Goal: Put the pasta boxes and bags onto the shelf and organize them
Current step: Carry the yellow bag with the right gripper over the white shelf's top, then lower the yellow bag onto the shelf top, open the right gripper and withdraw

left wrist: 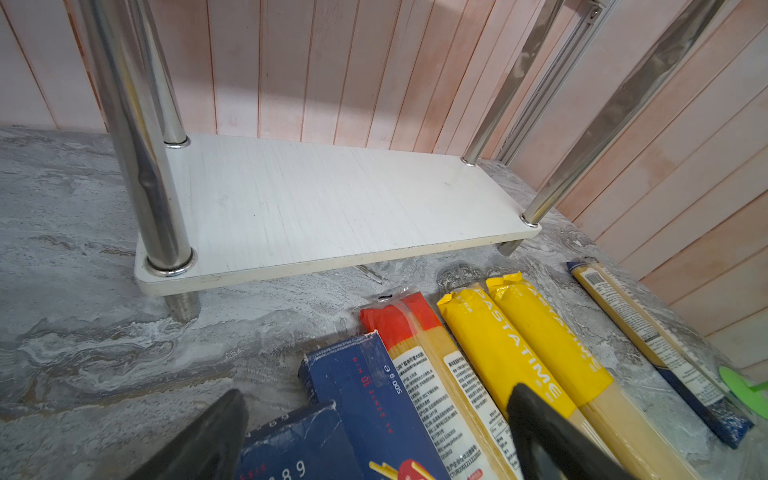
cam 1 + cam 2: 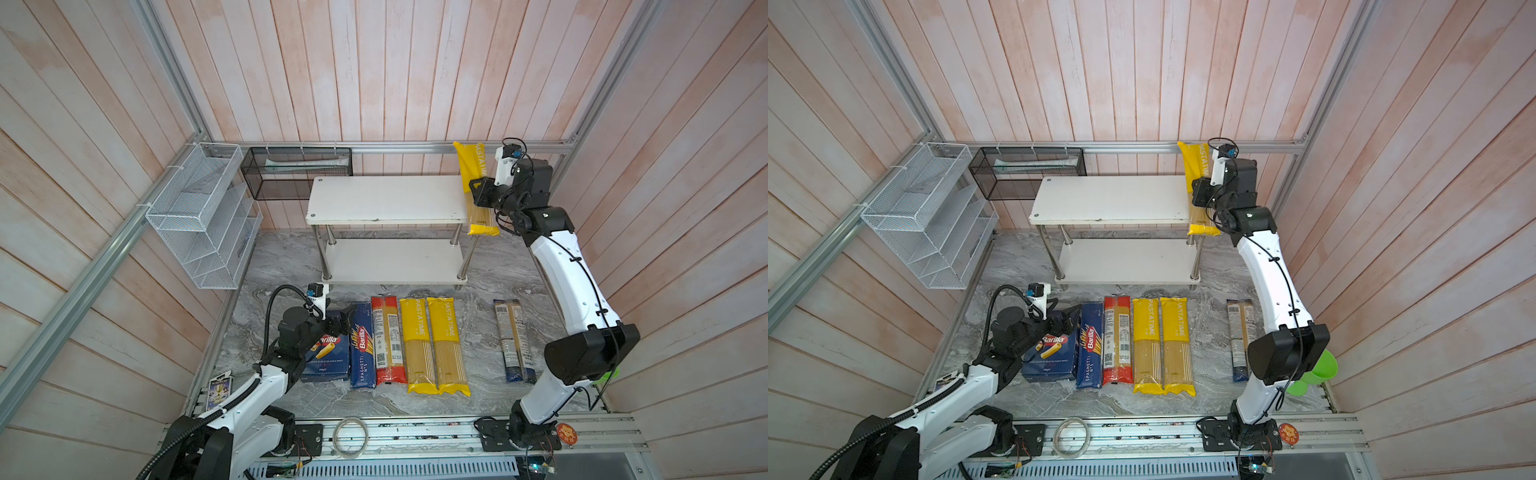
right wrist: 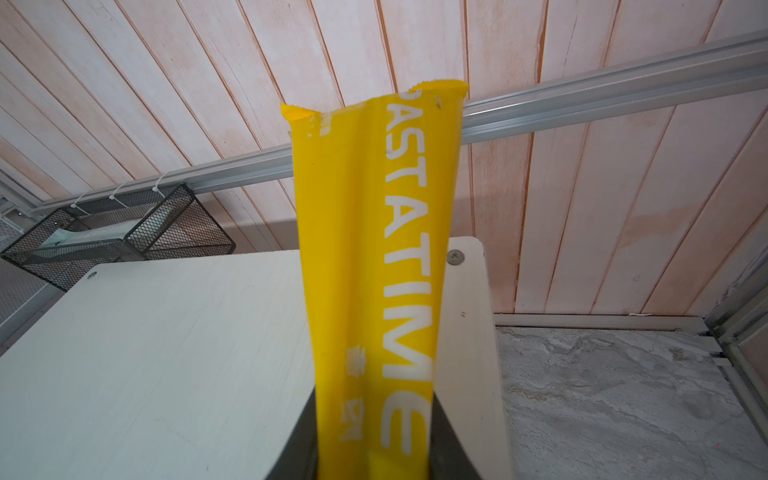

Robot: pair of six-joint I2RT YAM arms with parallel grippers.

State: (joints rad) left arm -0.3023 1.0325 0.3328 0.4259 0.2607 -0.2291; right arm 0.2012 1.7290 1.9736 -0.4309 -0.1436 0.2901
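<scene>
As right pincer (image 2: 474,192) clamps it, yellow bag (image 2: 471,164) runs front-to-back, over shelf (image 2: 386,199).

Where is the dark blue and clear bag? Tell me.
In both top views the dark blue and clear bag lies on the marble table, right of the two yellow PASTATIME bags with a gap between.

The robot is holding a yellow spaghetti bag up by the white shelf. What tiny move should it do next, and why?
Probably lower the right gripper a little, so the yellow bag settles flat on top of the shelf. The gripper is shut on the bag, which is held over the right end of the top board, and the board beneath it looks bare.
</scene>
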